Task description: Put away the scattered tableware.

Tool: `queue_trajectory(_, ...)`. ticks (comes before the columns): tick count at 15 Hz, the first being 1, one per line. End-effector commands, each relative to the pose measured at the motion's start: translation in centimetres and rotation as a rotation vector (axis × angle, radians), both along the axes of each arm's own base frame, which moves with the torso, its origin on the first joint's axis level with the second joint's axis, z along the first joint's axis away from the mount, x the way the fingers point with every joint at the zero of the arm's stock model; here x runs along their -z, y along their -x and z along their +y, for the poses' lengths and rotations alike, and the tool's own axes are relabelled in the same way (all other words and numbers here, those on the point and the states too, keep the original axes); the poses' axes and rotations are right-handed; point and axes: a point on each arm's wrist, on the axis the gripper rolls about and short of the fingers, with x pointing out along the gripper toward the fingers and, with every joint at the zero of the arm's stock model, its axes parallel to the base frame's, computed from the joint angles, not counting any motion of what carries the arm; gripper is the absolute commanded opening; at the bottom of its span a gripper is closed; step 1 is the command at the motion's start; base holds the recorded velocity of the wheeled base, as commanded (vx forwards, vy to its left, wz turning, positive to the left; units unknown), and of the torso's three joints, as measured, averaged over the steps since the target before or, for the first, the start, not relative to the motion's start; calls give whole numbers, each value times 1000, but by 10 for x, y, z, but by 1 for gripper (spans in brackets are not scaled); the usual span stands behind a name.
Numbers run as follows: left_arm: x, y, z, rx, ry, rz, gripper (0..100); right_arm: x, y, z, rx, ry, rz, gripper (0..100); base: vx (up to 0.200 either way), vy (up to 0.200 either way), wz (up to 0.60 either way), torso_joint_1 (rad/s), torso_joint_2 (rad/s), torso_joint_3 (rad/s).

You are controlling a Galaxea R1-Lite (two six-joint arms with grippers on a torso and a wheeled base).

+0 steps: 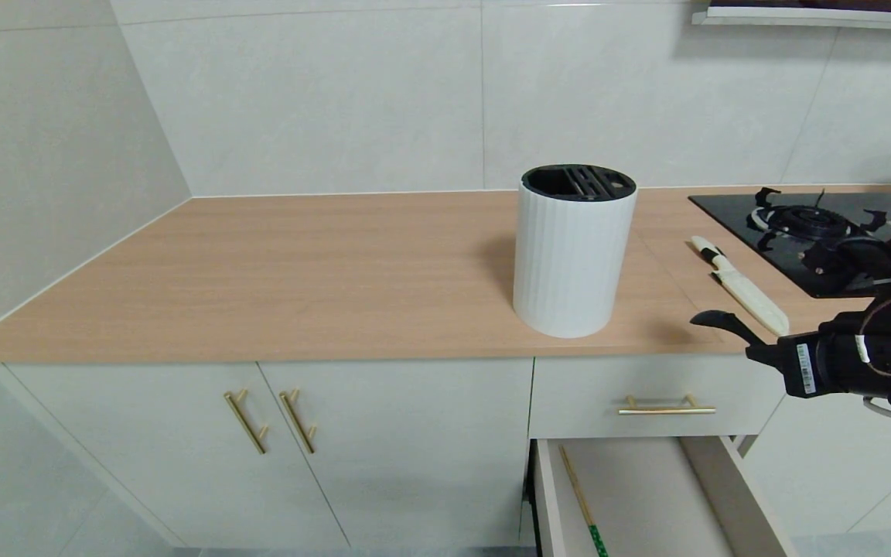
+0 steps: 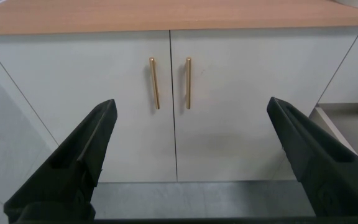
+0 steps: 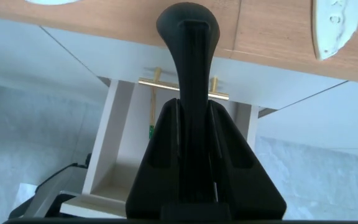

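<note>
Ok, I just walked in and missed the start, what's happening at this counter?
A robot is tidying up. Its right gripper, closed on a black utensil, is at the front edge of the counter, just short of a white knife lying beside the stove. A knife holder stands on the counter, and a chopstick lies in the open drawer below. The left gripper is open, low before the cabinet doors.

A: What sits on the counter?
B: The cutlery holder stands upright near its front edge. The knife lies to its right, between it and the hob, apart from both.
A: And below?
B: Two cabinet doors on the left; on the right a shut drawer, with an open drawer under it. A chopstick lies in that one, along its left wall.
</note>
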Motion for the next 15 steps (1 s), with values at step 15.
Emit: queue_trajectory(15,0,0,0,2,0,0,100,5,9,14,-72,4,18,0,0,0,0,-127,313,184)
